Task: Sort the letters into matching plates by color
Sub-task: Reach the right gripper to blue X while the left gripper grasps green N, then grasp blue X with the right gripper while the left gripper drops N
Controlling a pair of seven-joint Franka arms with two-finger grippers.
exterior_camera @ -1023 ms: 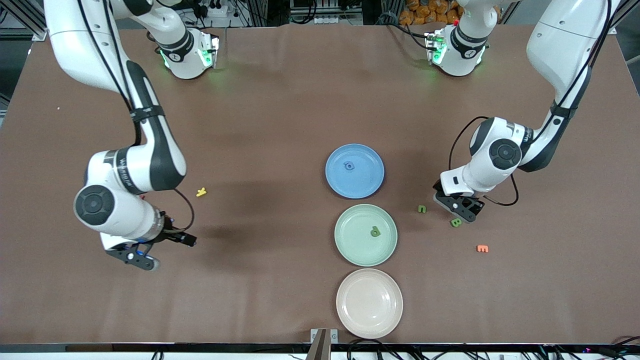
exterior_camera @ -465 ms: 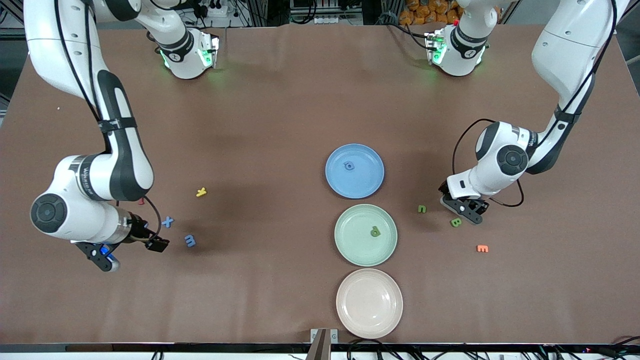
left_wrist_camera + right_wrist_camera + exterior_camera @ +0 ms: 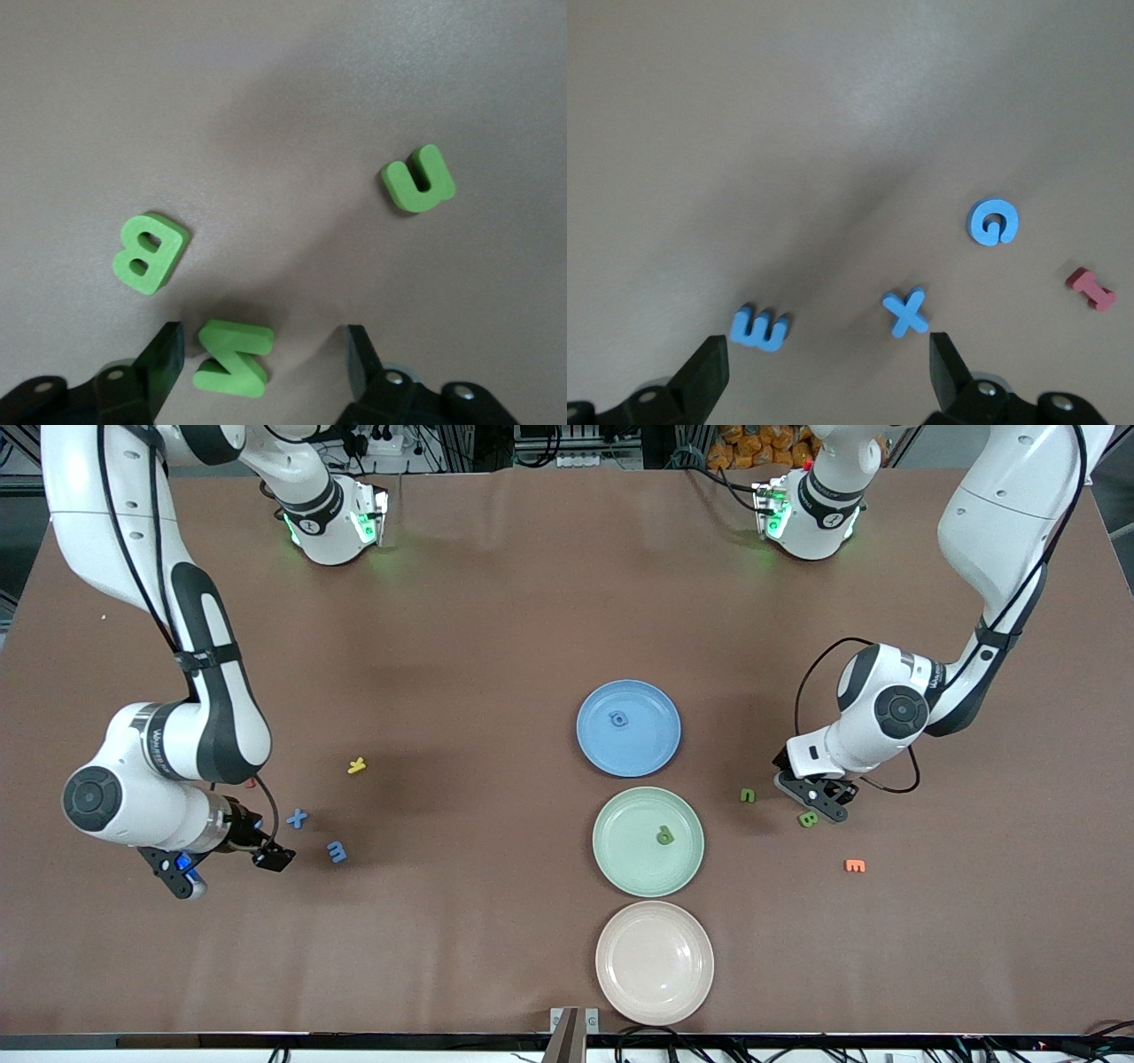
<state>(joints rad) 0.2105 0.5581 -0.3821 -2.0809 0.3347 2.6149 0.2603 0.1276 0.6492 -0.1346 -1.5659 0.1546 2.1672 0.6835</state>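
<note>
I read the green N (image 3: 232, 356) as the piece in hand: it lies flat on the worktop (image 3: 496, 602) directly between the left tool's (image 3: 264, 363) fingers, closer to one finger than the other, its long axis running roughly across the gap. The fingers stand apart around it, not yet gripping it. The green B (image 3: 148, 252) lies just beside it and the green U (image 3: 419, 178) a little farther off; in the front view the B (image 3: 807, 819) and U (image 3: 748, 795) sit toward the left arm's end, beside the green plate (image 3: 620, 859), which already carries one green letter (image 3: 665, 834). The left arm is plainly the nearer one for these.

The blue plate (image 3: 651, 748), farther from the camera than the green one, carries one blue letter (image 3: 618, 718). The right tool (image 3: 828, 367) hangs low at the right arm's end, fingers wide and empty, with the blue E (image 3: 759, 328) and blue X (image 3: 905, 312) just ahead of it and the blue G (image 3: 992, 221) farther on.

I judge the pinch must land squarely on the N without nudging the B.
</note>
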